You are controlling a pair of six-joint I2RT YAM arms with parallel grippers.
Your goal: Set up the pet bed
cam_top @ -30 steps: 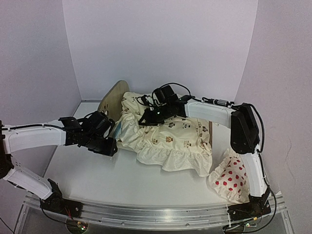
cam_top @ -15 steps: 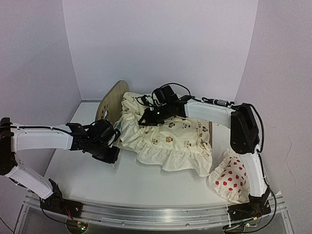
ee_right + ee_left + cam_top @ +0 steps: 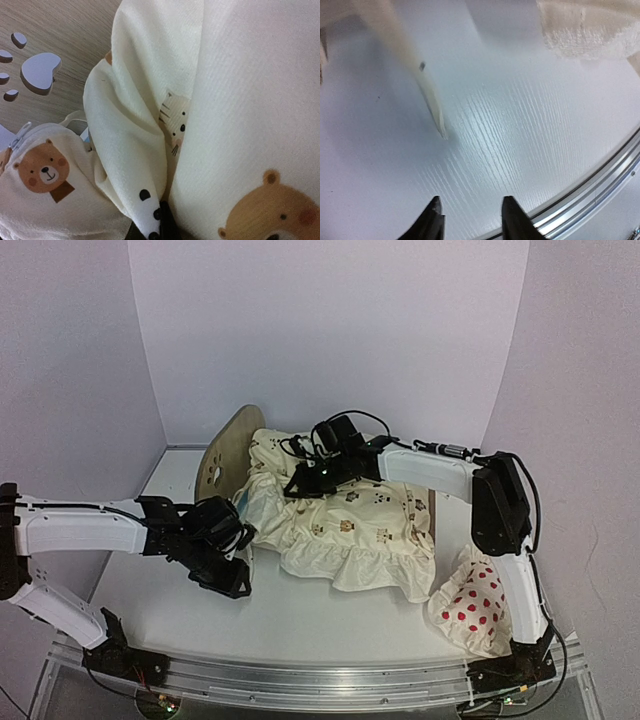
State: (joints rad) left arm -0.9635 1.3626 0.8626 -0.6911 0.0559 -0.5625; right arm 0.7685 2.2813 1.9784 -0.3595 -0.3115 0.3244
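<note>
The pet bed's rounded plywood end board (image 3: 224,450) stands at the back left, its paw-print cutout (image 3: 38,71) showing in the right wrist view. A cream animal-print cushion (image 3: 352,522) lies draped over the rest of the bed and hides the base. My right gripper (image 3: 302,486) reaches in from the right and is shut on a fold of that cushion (image 3: 145,150). My left gripper (image 3: 230,578) hovers low over the bare table in front of the bed's left corner. It is open, with nothing between its fingertips (image 3: 436,210). A pale fabric strip (image 3: 427,95) slants ahead of it.
A red-dotted white pillow (image 3: 470,608) lies at the front right beside the right arm's base. The cushion's frilled hem (image 3: 590,27) hangs near the left gripper. The table's metal front rail (image 3: 320,680) runs along the near edge. White walls enclose the back and sides.
My left gripper has drawn back from the bed's left corner toward the front of the table. The right gripper and the cushion have not moved.
</note>
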